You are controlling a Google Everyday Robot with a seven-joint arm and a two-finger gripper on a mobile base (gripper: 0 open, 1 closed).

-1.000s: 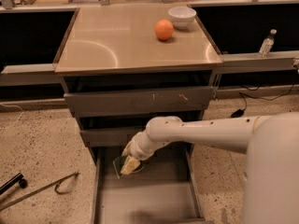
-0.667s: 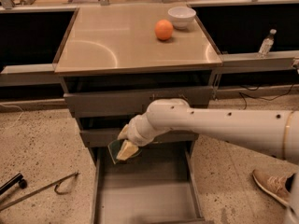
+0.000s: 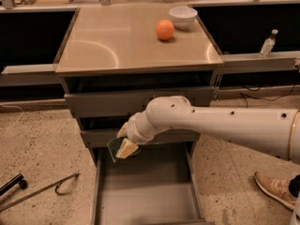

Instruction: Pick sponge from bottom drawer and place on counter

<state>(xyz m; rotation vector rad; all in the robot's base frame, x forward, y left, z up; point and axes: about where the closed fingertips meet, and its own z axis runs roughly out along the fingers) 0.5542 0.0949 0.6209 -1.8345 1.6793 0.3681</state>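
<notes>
My gripper (image 3: 123,143) is shut on the sponge (image 3: 114,149), dark green, and holds it tilted above the back left of the bottom drawer (image 3: 147,196). The drawer is pulled out and its flat grey floor shows nothing on it. My white arm reaches in from the right across the drawer fronts. The beige counter (image 3: 108,46) lies above and behind the gripper.
An orange (image 3: 165,30) and a white bowl (image 3: 183,17) stand at the counter's back right. A plastic bottle (image 3: 267,43) stands on the right grey ledge. A dark rod and hook (image 3: 42,187) lie on the floor at left. A shoe (image 3: 275,187) is at right.
My gripper has lifted the sponge up out of the bottom drawer. The arm has risen with it.
</notes>
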